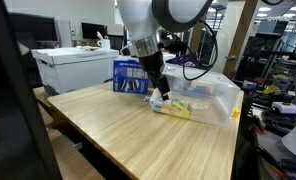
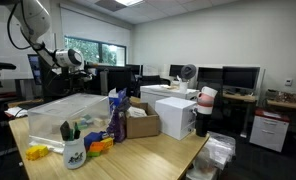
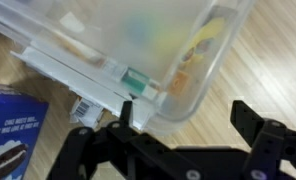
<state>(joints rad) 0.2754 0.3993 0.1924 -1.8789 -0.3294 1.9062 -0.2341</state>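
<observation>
My gripper (image 3: 185, 108) is open and holds nothing. Its two black fingers (image 3: 250, 118) straddle the rounded corner of a clear plastic bin (image 3: 163, 50), a little above it. Coloured items show blurred through the bin's wall. A blue cookie box (image 3: 13, 130) lies to the bin's side at the lower left of the wrist view. In an exterior view the gripper (image 1: 160, 90) hangs over the near end of the bin (image 1: 210, 95), next to the blue box (image 1: 130, 75). From farther off, the gripper (image 2: 76, 60) sits above the bin (image 2: 63, 108).
The wooden table (image 1: 128, 135) holds a mug of pens (image 2: 75, 150), a purple bag (image 2: 118, 115), a cardboard box (image 2: 143, 122), a white box (image 2: 175, 115) and yellow items (image 2: 38, 152). A white cabinet (image 1: 73, 65) stands behind the table.
</observation>
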